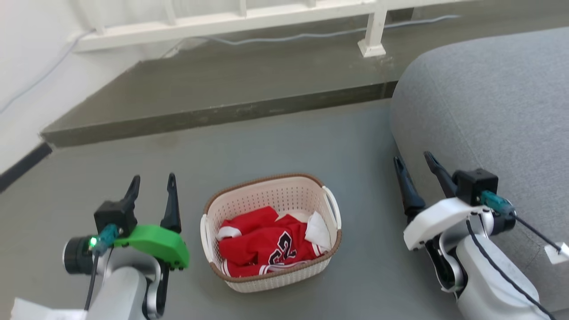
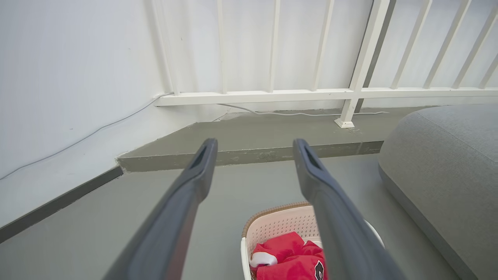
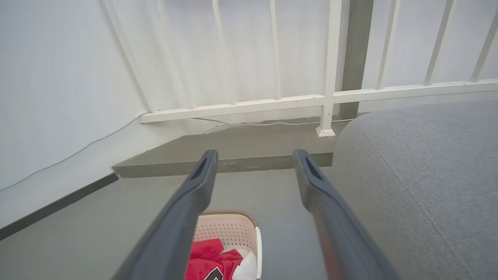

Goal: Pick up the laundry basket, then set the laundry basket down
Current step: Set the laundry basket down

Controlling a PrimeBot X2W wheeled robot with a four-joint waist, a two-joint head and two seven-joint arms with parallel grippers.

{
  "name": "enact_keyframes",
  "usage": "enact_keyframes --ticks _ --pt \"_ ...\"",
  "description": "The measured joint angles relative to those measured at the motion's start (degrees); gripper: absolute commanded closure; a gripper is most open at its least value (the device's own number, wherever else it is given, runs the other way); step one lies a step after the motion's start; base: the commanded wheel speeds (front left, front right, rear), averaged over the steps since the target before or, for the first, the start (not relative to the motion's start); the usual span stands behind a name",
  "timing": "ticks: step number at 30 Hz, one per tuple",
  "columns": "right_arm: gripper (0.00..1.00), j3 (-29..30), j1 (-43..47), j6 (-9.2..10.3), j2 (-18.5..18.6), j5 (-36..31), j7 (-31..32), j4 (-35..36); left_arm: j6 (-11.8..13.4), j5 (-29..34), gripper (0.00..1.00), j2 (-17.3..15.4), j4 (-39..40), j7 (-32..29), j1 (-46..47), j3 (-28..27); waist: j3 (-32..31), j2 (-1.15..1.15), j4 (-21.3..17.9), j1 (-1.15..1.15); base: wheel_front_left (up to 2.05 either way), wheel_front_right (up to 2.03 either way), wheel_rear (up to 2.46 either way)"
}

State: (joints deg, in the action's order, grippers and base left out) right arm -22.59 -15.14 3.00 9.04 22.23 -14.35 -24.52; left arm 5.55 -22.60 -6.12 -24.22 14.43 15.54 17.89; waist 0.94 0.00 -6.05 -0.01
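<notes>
The laundry basket (image 1: 284,195), cream-white with a brown rim and white side handles, sits on the grey floor between my two arms, holding red and white clothes (image 1: 266,244). My left gripper (image 1: 152,183) hovers open to the basket's left, clear of it. On the other side, my right gripper (image 1: 414,160) is open too, apart from the basket and close to the sofa. In the left wrist view the basket (image 2: 276,225) shows low between the fingers (image 2: 196,175); in the right wrist view the basket (image 3: 229,229) lies at the bottom, partly behind the left finger.
A grey sofa (image 1: 489,102) fills the right side, near my right arm. A raised concrete step (image 1: 213,89) runs across behind the basket, with a white railing (image 1: 231,20) and a cable on it. A white wall (image 1: 26,80) with a dark skirting stands at the left.
</notes>
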Motion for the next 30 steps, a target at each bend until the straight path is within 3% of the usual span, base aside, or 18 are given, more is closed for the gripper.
enact_keyframes --ticks 30 --pt "0.0 2.59 12.37 1.16 0.94 -3.76 0.0 7.5 1.05 3.76 0.0 1.23 13.35 0.0 -18.11 -2.64 -3.88 0.0 0.5 0.0 0.0 0.0 0.0"
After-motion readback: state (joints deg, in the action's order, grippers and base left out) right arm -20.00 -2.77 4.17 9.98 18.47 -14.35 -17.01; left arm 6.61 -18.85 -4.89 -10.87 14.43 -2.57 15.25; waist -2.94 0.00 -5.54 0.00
